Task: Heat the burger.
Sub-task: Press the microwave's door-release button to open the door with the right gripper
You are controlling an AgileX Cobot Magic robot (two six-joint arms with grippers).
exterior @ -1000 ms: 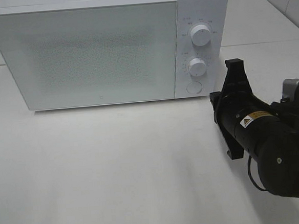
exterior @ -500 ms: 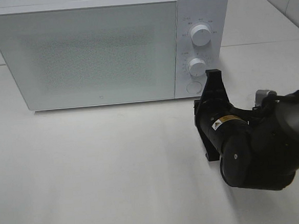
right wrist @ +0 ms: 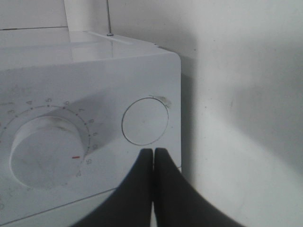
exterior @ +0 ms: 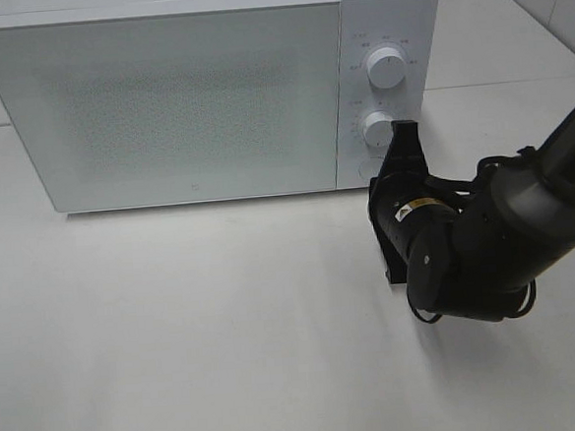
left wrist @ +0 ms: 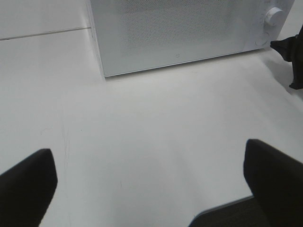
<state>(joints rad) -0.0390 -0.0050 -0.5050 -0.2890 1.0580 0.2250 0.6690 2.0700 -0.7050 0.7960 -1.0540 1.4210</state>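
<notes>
The burger is out of view in every frame. A white microwave (exterior: 180, 95) stands at the back of the table with its door closed. My right gripper (exterior: 403, 130) is shut with nothing in it, and its tip is at the control panel, just below the lower knob (exterior: 378, 127). In the right wrist view the closed fingertips (right wrist: 154, 151) point at the round button (right wrist: 145, 121), very close to it; whether they touch it I cannot tell. My left gripper (left wrist: 150, 179) hangs open over bare table in front of the microwave (left wrist: 180, 28).
An upper knob (exterior: 386, 68) sits above the lower one on the panel. The white tabletop (exterior: 177, 322) spreads out in front of the microwave. My bulky black right arm (exterior: 487, 241) fills the space right of the panel.
My right arm has swung left and in toward the microwave's panel, bringing the shut gripper tip from right of the microwave up to the round button. The left gripper has not moved.
</notes>
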